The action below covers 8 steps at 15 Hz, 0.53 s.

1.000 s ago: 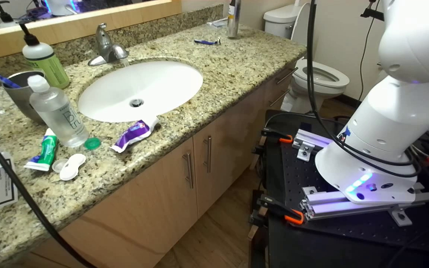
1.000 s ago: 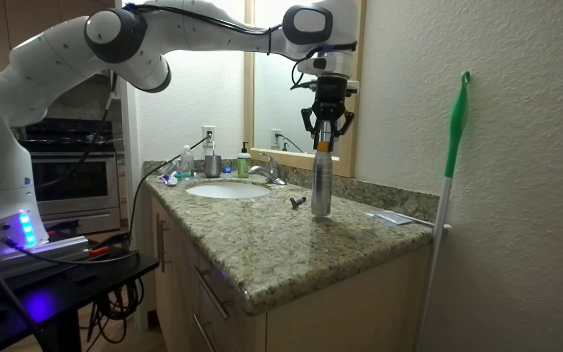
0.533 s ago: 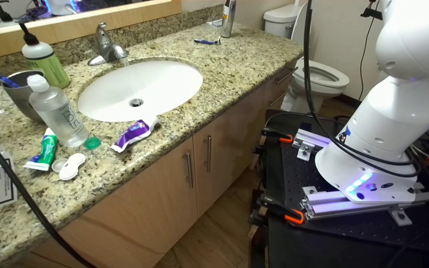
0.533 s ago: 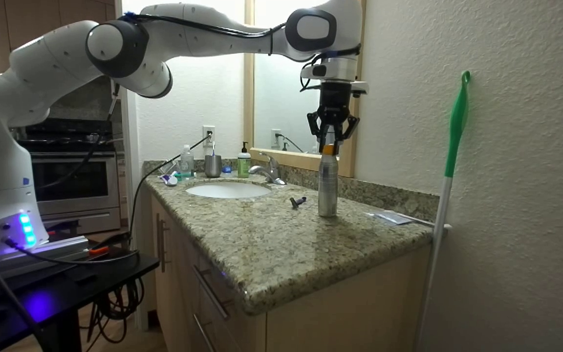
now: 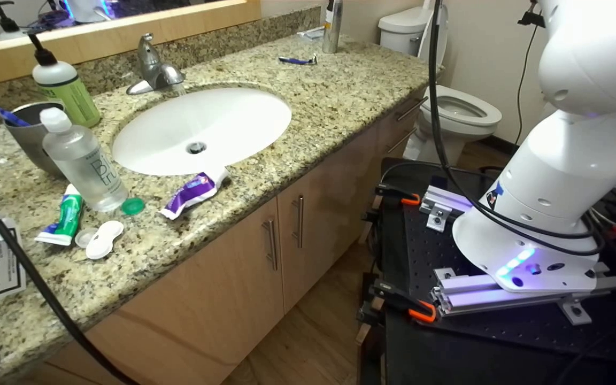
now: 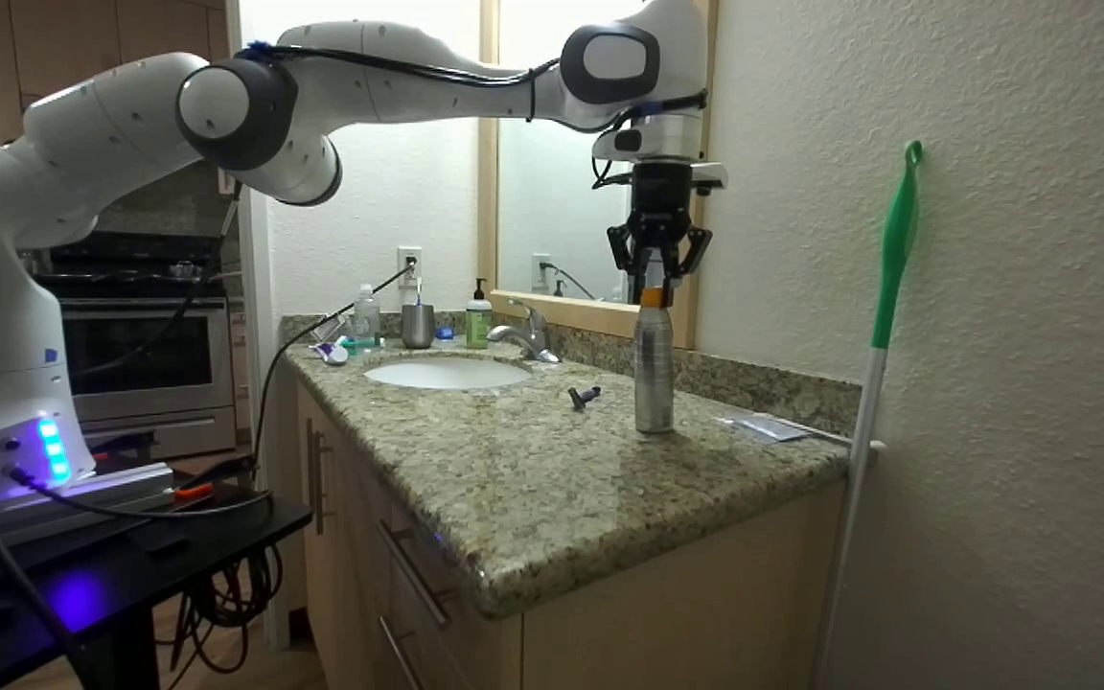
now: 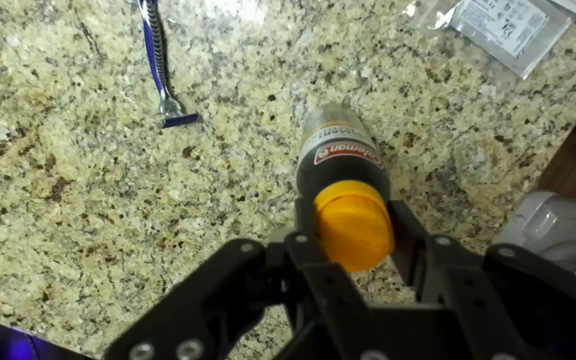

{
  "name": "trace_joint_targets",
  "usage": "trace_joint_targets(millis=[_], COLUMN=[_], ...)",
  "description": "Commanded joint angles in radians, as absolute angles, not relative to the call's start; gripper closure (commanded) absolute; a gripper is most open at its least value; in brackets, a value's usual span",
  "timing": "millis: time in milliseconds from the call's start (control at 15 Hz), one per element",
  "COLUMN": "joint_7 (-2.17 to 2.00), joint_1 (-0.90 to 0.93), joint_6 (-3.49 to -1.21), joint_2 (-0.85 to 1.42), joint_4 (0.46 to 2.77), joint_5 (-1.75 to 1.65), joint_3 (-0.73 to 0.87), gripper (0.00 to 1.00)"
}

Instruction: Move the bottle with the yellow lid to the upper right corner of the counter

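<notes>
The bottle with the yellow lid (image 6: 654, 374) is upright at the far-from-sink part of the speckled granite counter (image 6: 514, 489). Its base is on or just above the stone; I cannot tell which. My gripper (image 6: 653, 289) points down and is partly open around the yellow cap. In the wrist view my gripper (image 7: 350, 215) has a finger on each side of the cap, and the bottle's dark body (image 7: 343, 170) with a red-and-white label shows beyond. In an exterior view the bottle (image 5: 332, 35) leans slightly, with its top cut off and the gripper out of view.
A blue razor (image 6: 584, 396) lies to the sink side of the bottle. A flat clear packet (image 6: 770, 426) lies on the other side, near the backsplash (image 6: 792, 398). The faucet (image 5: 153, 69) and white sink (image 5: 206, 128) are further along. A green-handled stick (image 6: 897, 240) leans beside the counter's end.
In the view that shows the arm, gripper and bottle have shifted right together, toward the packet, and the bottle's base sits slightly lower in the picture. The bottle's tilt has changed a little.
</notes>
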<state>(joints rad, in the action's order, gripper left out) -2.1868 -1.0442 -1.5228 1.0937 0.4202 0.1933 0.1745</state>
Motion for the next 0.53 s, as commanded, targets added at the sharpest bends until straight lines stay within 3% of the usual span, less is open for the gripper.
trace_joint_targets(millis=[0,267,333,467], joint_7=[-2.188,-2.194,-2.185,-2.177], joint_1=[-1.059,-1.055,-1.042,-1.053], joint_6=[-1.490,-1.493,-1.540,-1.516], joint_2=[1.138,1.138,1.080,1.092], joint_4=[0.356,0.329,0.413,0.299], joint_5=[0.164,0.163,0.182,0.155], joint_3=[0.147,0.128,0.146,0.130], gripper=[0.30,0.02,0.01,0.00])
